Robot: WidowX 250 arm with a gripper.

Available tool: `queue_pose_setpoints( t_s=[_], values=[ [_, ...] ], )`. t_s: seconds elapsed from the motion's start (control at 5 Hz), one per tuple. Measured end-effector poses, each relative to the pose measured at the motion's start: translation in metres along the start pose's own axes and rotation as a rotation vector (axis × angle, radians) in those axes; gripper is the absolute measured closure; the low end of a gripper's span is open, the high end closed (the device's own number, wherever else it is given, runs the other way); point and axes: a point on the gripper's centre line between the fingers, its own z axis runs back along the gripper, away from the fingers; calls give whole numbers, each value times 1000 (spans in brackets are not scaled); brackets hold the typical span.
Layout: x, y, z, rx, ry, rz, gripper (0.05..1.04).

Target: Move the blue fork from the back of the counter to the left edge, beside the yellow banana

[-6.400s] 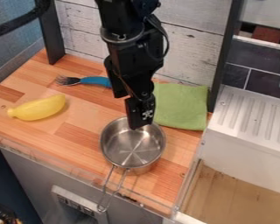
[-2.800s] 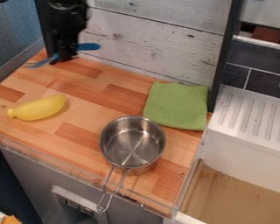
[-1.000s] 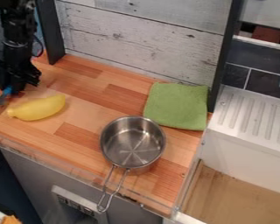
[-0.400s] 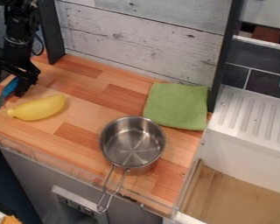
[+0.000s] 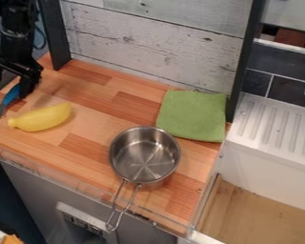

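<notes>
The gripper (image 5: 11, 87) is set wide at upper left, near the blue handle (image 5: 13, 92) of the fork (image 5: 7, 99). The fork is located beside the banana (image 5: 42, 118). It is judged light, stiff and slightly slippery; it is best clamped across mid-handle. The pan (image 5: 144, 155) and cloth (image 5: 193, 116) are placed rightward on the wooden counter (image 5: 104, 114), backed by a plank wall (image 5: 161, 43).

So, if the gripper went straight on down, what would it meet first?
The gripper would likely meet the blue-handled utensil first, or the wooden counter beside it; depth is unclear here.
</notes>
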Motion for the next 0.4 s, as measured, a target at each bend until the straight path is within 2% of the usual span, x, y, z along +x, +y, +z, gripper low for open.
queue_pose_setpoints(
  t_s=[0.2, 0.4],
  values=[
    [2, 8, 22, -25, -63, 30, 83],
    [1, 19, 45, -26, -146, 100, 83]
  ],
)
